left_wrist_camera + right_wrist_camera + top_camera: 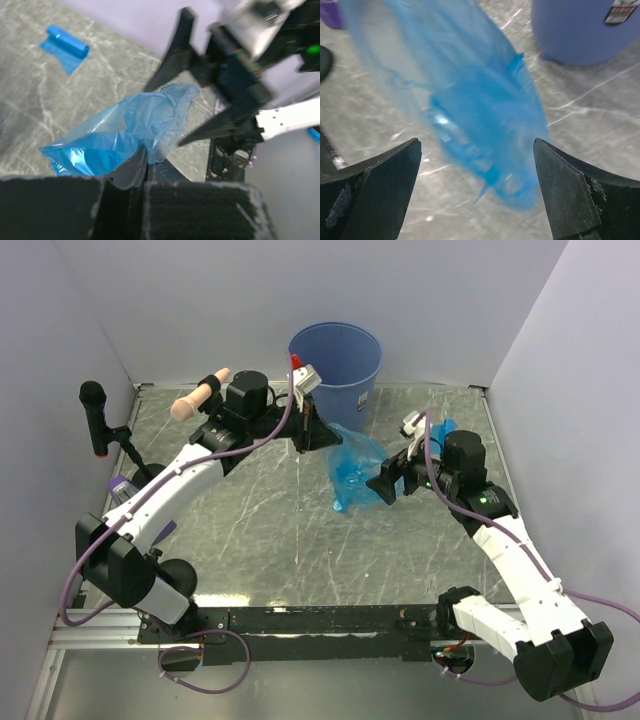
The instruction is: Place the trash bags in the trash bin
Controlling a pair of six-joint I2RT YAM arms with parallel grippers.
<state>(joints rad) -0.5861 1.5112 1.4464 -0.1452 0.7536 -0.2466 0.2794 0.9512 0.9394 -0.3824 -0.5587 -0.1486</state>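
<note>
The table (260, 530) is grey-green, like stone, with thin white streaks. A round blue bin (345, 400) stands on it at the far edge, by the back wall. A small rolled blue bag (65, 45) lies flat on the table, off to the right of the bin. By the left wall a black stick (93, 410) stands on thin legs. A small purple thing (122, 485) peeks out near it.

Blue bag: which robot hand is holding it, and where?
The left gripper pinches the trash bag at one bunched end. The right gripper is open, not gripping.
</note>
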